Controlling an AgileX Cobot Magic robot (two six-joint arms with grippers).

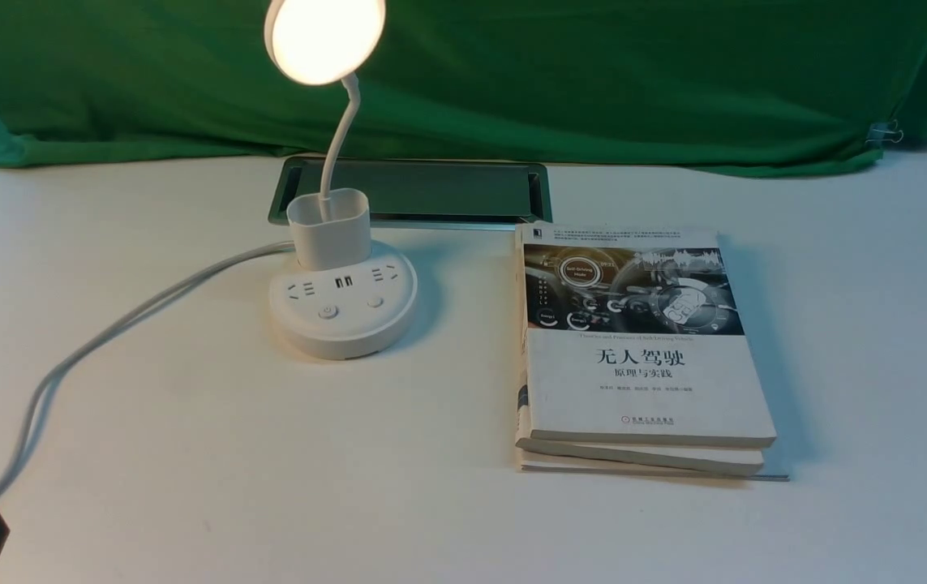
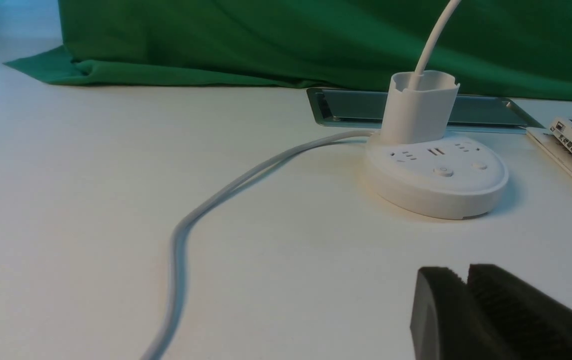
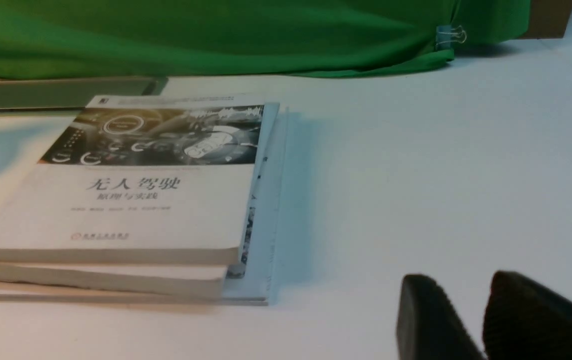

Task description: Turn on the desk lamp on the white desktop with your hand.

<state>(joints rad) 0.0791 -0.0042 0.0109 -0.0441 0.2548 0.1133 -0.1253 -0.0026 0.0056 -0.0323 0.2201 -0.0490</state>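
Holding left gripper [image 2: 464,281] well apart from the desk lamp [image 1: 341,300], on its near left, fingertips together; holding right gripper [image 3: 461,287] well apart from it too, fingers slightly parted.

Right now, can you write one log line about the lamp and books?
desk lamp: lit | lamp cord: on white desktop | books: stacked, right of lamp

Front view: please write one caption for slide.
Desk lamp glowing above its round white base, with stacked books on the white desktop.
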